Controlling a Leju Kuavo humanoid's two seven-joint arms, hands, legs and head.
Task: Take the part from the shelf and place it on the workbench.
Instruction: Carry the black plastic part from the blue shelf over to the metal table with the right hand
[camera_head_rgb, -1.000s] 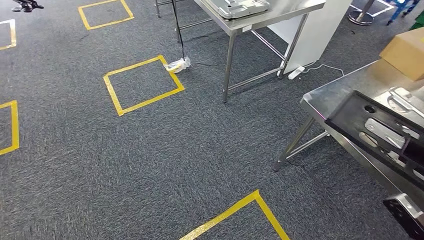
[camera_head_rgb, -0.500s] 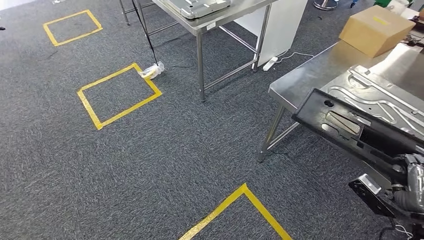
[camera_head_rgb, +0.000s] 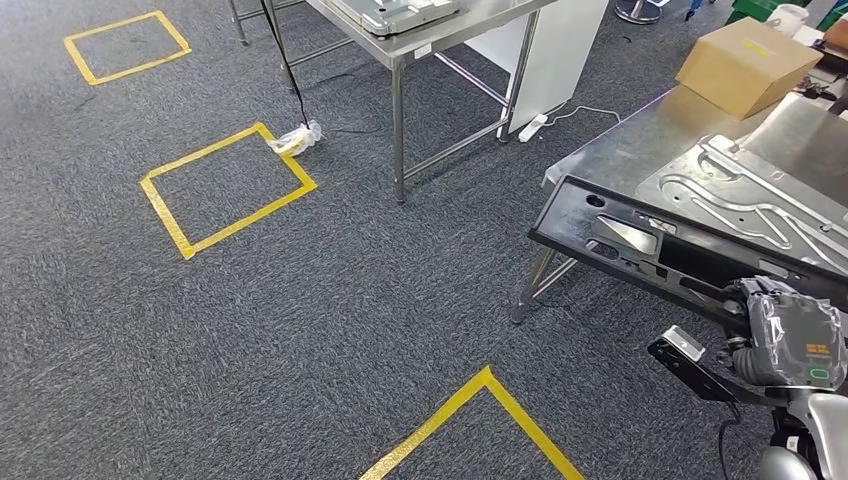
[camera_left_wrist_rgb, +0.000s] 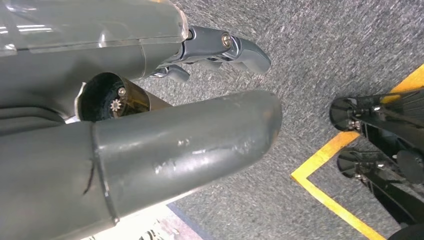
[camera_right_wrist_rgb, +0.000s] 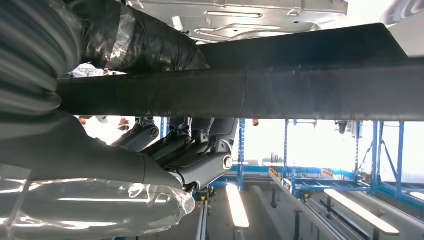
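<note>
The right hand (camera_head_rgb: 790, 335) holds the long black part (camera_head_rgb: 660, 250) over the edge of the steel workbench (camera_head_rgb: 640, 140), where a brown box (camera_head_rgb: 745, 62) sits. The left hand (camera_left_wrist_rgb: 220, 47) holds nothing, fingers loosely curled, above grey carpet (camera_head_rgb: 350, 300) marked with yellow tape squares (camera_head_rgb: 225, 185).

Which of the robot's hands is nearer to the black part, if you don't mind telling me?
Right. The right hand grips the black part at its edge; the left hand hangs over the carpet, apart from it.

A cardboard box (camera_head_rgb: 748, 64) sits beyond yellow floor tape squares (camera_head_rgb: 227, 188).
</note>
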